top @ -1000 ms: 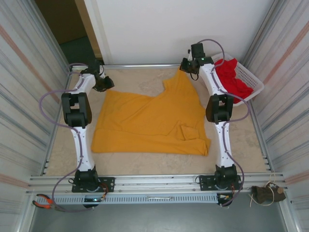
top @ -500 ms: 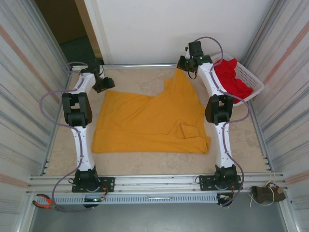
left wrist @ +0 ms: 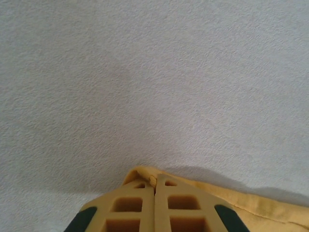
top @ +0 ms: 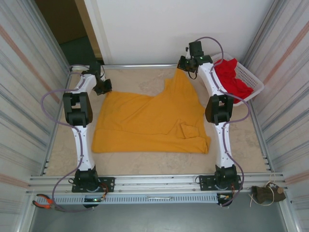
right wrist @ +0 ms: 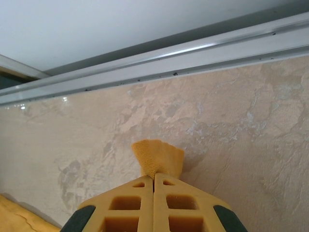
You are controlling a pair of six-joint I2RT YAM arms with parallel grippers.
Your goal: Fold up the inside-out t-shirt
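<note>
The surface (top: 145, 164) is carrying one mustard t-shirt (top: 149, 121), which is lying spread flat between the two arms, its long axis running left to right and its near hem lying closest to the arm bases. One white basket (top: 257, 86) is sitting at the far right corner, holding one red garment (top: 231, 77).

Both hands are working along the shirt's far edge, so the whole body of cloth is lying on the near side of them. The right hand (right wrist: 154, 176) is gripping a small tuft of yellow fabric between closed fingers, at the far right peak of the shirt beside the back rail. The left hand (left wrist: 155, 180) is also closed, fingers pressed together at the far left corner, where a nub of hem is poking out at the tips; it is probably pinching that corner. The next move seems to be letting go of this far edge, each hand releasing its own corner.
</note>
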